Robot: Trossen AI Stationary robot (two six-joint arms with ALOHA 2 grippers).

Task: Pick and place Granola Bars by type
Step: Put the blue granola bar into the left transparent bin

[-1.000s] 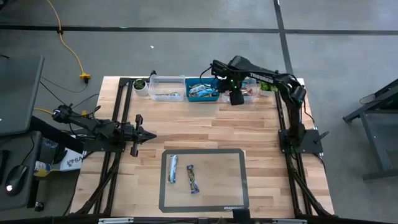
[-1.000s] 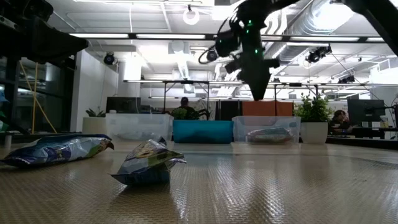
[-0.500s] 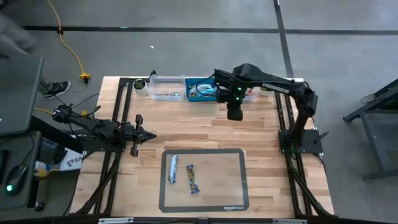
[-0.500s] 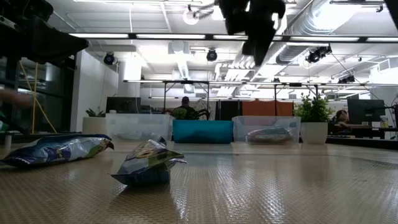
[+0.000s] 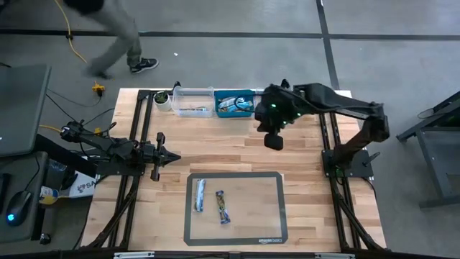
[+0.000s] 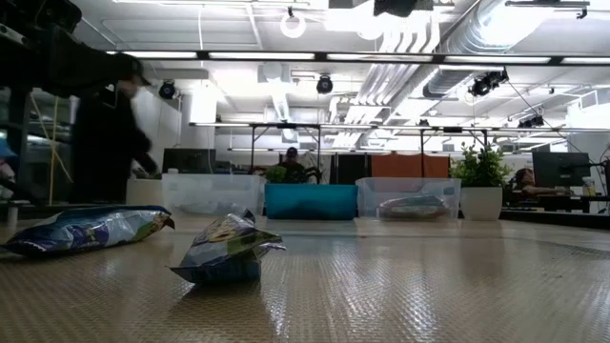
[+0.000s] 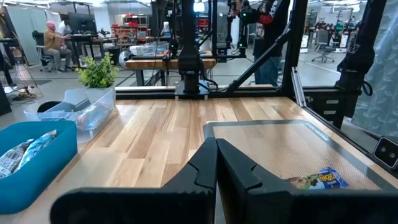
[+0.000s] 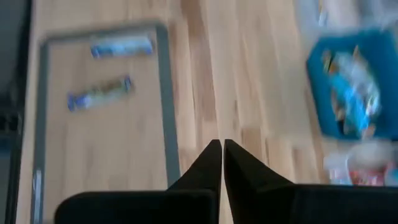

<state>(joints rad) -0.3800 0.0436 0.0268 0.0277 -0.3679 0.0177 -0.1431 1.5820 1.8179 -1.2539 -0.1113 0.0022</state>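
Note:
Two Granola Bars lie flat on the grey-framed mat [image 5: 237, 175] near the table's front: a light-blue one [image 5: 200, 195] and a darker blue one [image 5: 223, 207], also seen in the low view [image 6: 91, 229] [image 6: 229, 250] and the right wrist view [image 8: 122, 46] [image 8: 99, 92]. More bars fill the blue bin [image 5: 235, 104] at the far edge. My right gripper [image 5: 273, 142] hangs high over the bare wood between bins and mat, shut and empty [image 8: 217, 146]. My left gripper [image 5: 172, 156] waits at the table's left, shut and level [image 7: 216, 146].
A clear bin [image 5: 192, 102] stands left of the blue bin and another clear bin [image 5: 290, 108] right of it, partly under my right arm. A small potted plant [image 5: 163, 98] sits at the far left corner. A person [image 5: 108, 29] walks past beyond the far edge.
My right gripper has risen from over the bins at the far edge and swung toward the table's near edge, climbing almost out of the top of the low view and turning about as it went. A person has walked into view behind the table.

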